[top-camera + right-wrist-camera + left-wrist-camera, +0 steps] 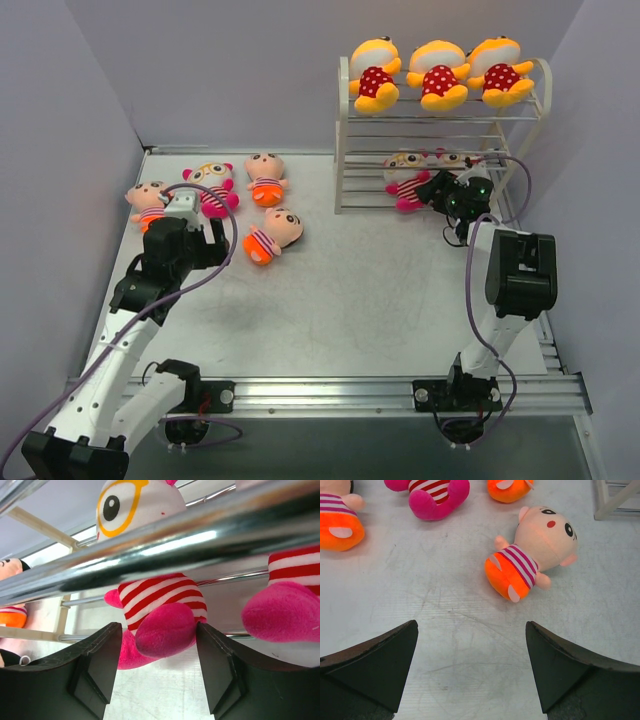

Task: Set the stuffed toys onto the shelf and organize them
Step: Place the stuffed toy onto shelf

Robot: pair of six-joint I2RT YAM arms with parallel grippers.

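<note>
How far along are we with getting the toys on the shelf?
Done: three yellow dolls sit on the top tier of the shelf, one glasses doll on a lower tier. In hand: the right gripper, jaws open, straddles a second glasses doll by the leg there. Remaining: a third glasses doll and three peach dolls lie on the table; the open left gripper hovers near one.
</note>
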